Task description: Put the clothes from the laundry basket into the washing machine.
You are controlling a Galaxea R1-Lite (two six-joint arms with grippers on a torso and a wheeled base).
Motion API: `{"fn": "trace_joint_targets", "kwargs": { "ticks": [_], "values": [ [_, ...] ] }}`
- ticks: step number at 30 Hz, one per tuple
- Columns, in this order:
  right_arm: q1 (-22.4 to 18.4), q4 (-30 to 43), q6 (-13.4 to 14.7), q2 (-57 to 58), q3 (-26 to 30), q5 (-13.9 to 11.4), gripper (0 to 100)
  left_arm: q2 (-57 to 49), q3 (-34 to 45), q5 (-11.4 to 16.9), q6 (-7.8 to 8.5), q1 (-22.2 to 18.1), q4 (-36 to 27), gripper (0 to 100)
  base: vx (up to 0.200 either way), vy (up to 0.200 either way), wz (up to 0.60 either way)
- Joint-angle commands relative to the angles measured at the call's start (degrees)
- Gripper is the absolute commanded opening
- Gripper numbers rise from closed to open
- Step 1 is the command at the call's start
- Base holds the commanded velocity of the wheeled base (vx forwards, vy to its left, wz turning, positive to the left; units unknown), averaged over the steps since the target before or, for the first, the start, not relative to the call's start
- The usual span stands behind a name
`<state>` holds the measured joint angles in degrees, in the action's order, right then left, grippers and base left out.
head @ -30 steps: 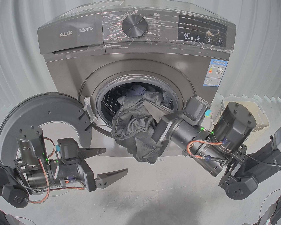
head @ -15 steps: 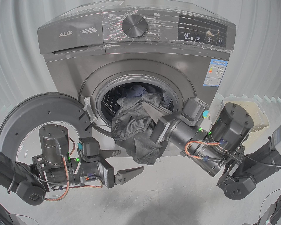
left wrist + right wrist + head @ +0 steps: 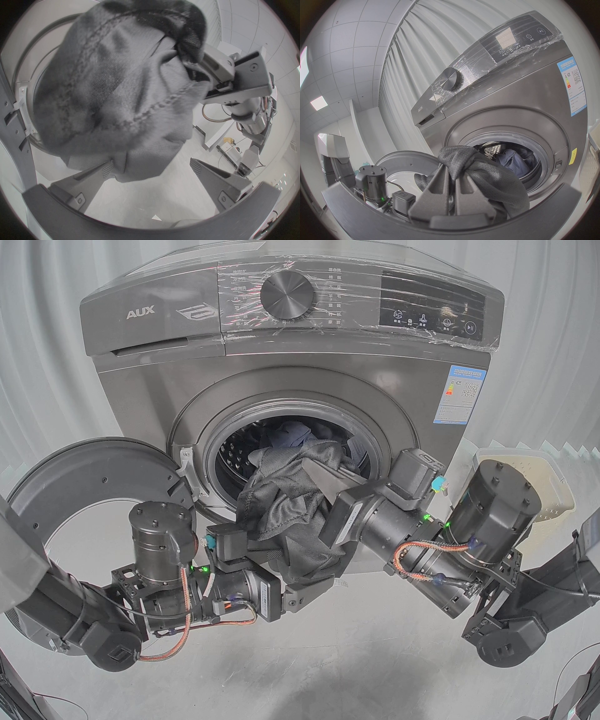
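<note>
Door (image 3: 94, 471) of the washing machine (image 3: 156, 390) stands open at far left, round, hinged at the left edge of the porthole.

Left gripper (image 3: 300, 577) sits low in front of the machine, just under the porthole's lower rim, pointing right. Its claw is wide apart. The hanging bottom of the dark grey garment (image 3: 281, 502) drops between its fingers (image 3: 218, 181). In the left wrist view the cloth overlaps one finger and the other stands clear of it. Cannot tell whether the cloth actually touches.

The dark grey garment is bunched and draped over the porthole's lower rim. Its upper part is at the mouth of the drum (image 3: 234, 455) and its lower part hangs outside, down the front panel. A blue garment (image 3: 290, 432) lies deeper in the drum behind it, fully inside.

Control dial (image 3: 287, 294) is at top centre of the machine, under plastic film.

Right gripper (image 3: 322, 477) comes in from the lower right, angled up and left, at the right half of the porthole. Its claw is clamped on a top fold of the dark grey garment, and the right wrist view shows cloth pinched between the two fingers.

Label (image 3: 459, 394) is on the upper right of the front panel.

Laundry basket (image 3: 550, 477), white, stands on the floor just right of the machine, partly behind the right arm. Its contents cannot be told.
</note>
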<state>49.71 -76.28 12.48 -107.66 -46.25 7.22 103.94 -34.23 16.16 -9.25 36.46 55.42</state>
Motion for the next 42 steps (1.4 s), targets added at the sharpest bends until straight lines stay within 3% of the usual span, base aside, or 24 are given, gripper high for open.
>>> {"fn": "trace_joint_targets", "kwargs": {
  "ticks": [1, 9, 13, 16, 27, 30, 32, 42],
  "values": [
    [0.03, -0.01, 0.0, -0.01, 0.02, -0.01, 0, 5.14, -1.28, -0.61, -0.24, 0.01, 2.41, 100, 0.0, 0.0, 0.0],
    [0.12, -0.01, 0.0, -0.1, 0.02, -0.01, 0, 8.39, -3.47, -2.28, -0.59, 0.36, 6.63, 100, 0.0, 0.0, 0.0],
    [-0.06, -0.01, 0.0, -0.45, -0.07, 0.08, 0, 7.86, -3.12, -2.37, -2.61, 2.39, 6.63, 100, 0.0, 0.0, 0.0],
    [-0.14, -0.01, -0.09, -0.71, -0.16, 0.08, 0, 7.33, -2.42, -2.28, -3.14, 3.7, 6.63, 100, 0.0, 0.0, 0.0],
    [-0.06, -0.1, -0.09, -1.51, -1.39, 1.22, 0, 8.48, -2.51, -2.37, -2.96, 3.7, 7.16, 100, 0.0, 0.0, 0.0],
    [-0.06, -0.1, 0.0, -1.59, -1.39, 1.22, 0, 9.71, -3.74, -3.51, -2.96, 3.62, 9.18, 100, 0.0, 0.0, 0.0],
    [-0.06, -0.1, 0.0, -1.59, -1.3, 1.31, 0, 11.38, -4.79, -5.88, -2.79, 3.62, 11.82, 100, 0.0, 0.0, 0.0],
    [0.03, -0.1, 0.0, -1.59, -1.12, 1.31, 0, 13.31, -6.02, -7.02, -2.61, 3.53, 15.51, 100, 0.0, 0.0, 0.0]
  ]
}}
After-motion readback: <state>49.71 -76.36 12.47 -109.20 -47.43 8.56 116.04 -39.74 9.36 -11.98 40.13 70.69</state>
